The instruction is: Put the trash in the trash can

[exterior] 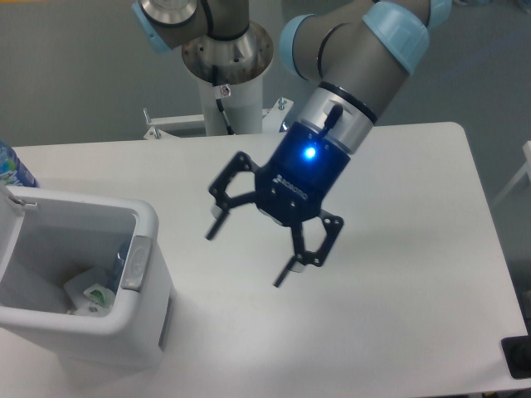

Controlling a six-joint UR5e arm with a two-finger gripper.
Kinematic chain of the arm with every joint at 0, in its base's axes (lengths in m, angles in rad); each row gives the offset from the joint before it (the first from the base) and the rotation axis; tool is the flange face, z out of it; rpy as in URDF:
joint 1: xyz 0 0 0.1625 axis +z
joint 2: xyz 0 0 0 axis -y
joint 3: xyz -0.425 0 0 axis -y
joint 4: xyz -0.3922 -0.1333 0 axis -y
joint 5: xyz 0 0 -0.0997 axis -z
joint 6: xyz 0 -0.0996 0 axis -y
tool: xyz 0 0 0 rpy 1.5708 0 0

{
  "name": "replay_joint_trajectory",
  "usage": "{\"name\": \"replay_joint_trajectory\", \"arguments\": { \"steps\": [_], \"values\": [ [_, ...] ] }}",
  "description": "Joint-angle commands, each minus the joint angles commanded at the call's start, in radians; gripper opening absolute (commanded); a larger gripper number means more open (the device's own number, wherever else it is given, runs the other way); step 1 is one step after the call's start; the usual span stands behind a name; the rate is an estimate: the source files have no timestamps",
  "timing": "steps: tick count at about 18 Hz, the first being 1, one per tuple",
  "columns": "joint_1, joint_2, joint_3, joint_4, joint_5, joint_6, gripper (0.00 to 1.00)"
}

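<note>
Well, end effector [249, 254] spread wide, nothing held; wrapper [93, 296] & bottle [119, 259] in bin [143, 217] to its left. Risk: swinging back could clip bin rim.

Only text we can make out is the white "ROBOTIQ" logo on the black body of the gripper [247, 254], right by its blue light. The wrapper [93, 295] in the bin [141, 222] has green marks, unreadable to us.

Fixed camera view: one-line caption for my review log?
Open, empty gripper hangs above the white table, right of the trash can holding the crumpled wrapper.
</note>
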Motion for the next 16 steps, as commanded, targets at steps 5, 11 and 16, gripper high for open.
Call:
{"name": "replay_joint_trajectory", "arguments": {
  "steps": [5,11,16],
  "values": [
    [0.069,0.000,-0.117,0.000,0.250,0.272,1.00],
    [0.063,-0.015,-0.100,-0.005,0.572,0.297,1.00],
    [0.049,-0.017,-0.099,-0.043,0.692,0.364,1.00]
  ]
}}
